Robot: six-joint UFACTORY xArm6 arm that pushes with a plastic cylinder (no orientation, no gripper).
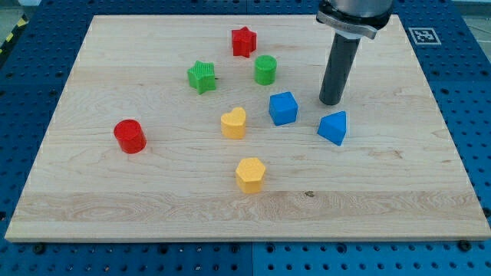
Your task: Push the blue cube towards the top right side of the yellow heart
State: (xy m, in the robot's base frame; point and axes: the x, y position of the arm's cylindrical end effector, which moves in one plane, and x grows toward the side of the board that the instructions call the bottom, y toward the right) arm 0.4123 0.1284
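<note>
The blue cube (283, 108) sits on the wooden board, just to the right of the yellow heart (234, 122) and slightly higher in the view. A small gap separates them. My tip (331, 101) rests on the board to the right of the blue cube, a short way apart from it, and just above a blue wedge-shaped block (334, 127). The rod rises straight up to the arm's mount at the view's top.
A green cylinder (265, 70), a red star (243, 41) and a green star (202, 77) lie above the cube and heart. A red cylinder (130, 136) is at the left. A yellow hexagonal block (250, 174) lies below the heart. The board (399, 192) sits on a blue pegboard table.
</note>
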